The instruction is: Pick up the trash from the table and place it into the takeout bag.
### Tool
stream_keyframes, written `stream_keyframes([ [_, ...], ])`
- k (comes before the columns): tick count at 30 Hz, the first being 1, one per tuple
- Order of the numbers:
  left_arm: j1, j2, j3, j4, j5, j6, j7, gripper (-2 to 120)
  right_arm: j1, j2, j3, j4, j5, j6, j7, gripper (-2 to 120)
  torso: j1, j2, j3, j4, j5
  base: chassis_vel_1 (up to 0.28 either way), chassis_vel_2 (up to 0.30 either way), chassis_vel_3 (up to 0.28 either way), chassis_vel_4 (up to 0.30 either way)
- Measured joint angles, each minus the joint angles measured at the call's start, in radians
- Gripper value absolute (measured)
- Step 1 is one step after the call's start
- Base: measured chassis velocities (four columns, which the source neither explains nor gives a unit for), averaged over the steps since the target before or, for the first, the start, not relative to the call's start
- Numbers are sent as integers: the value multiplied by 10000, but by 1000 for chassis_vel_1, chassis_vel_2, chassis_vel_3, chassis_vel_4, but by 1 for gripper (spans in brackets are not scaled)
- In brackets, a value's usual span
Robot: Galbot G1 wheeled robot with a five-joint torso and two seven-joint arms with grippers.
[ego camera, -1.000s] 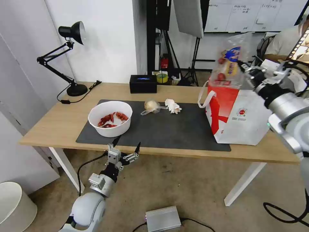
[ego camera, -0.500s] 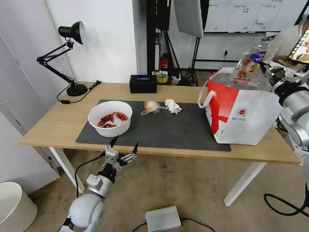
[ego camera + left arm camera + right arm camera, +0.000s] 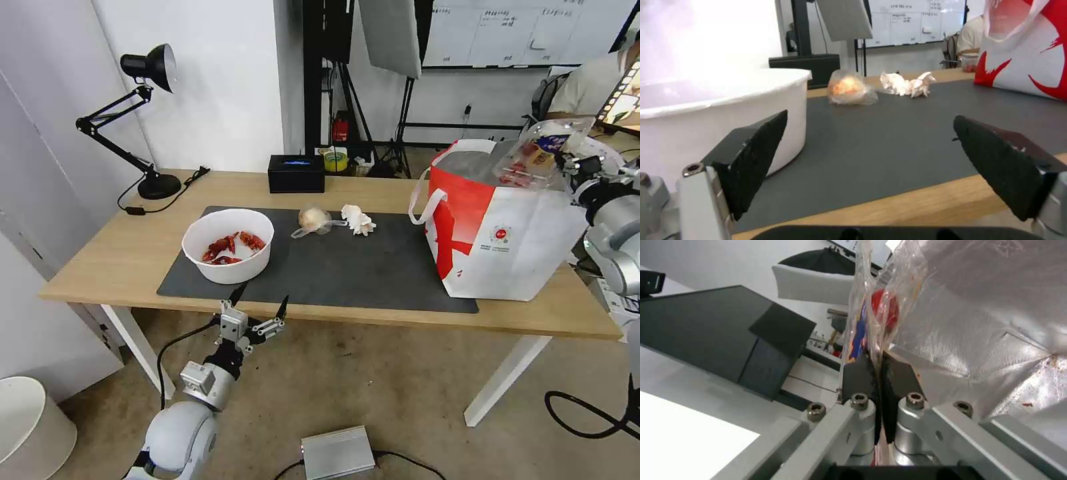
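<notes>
Clear tray (image 3: 541, 155) in R claw (image 3: 563, 162), over bag (image 3: 507, 227)

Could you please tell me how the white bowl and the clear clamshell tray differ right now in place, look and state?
The white bowl stands upright on the dark mat, untouched; the clear clamshell tray is held tilted at the takeout bag's open top, pinched by the right end effector. The bowl is opaque, round and open; the tray is see-through and closed. The open left end effector waits beside the bowl. Both hold red scraps.
</notes>
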Motion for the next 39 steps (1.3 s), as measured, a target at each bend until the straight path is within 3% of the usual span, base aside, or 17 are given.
stream_keyframes([
  [21,182,-64,-217,-238,6,-23,2,100,-73,-153,103,228,27,-26,-149,76,0,0,0,0,0,0,0,0,0],
  [25,248,-116,-352,-313,0,-26,2,100,-408,-133,126,586,-449,-16,-1377,89,0,0,0,1,0,0,0,0,0],
  [29,346,-171,-513,-403,-20,-38,2,100,-932,-144,-81,1132,-2015,72,-3126,100,0,1,0,0,3,0,0,0,0],
  [33,399,-226,-590,-456,-26,-47,2,100,-1213,-174,-281,1491,-2581,127,-3849,100,0,2,0,0,-3,0,0,0,0],
  [39,551,-331,-765,-576,-29,-58,1,100,-2265,-200,-949,2203,-4758,349,-5319,100,0,2,0,0,-1,0,0,0,0],
])
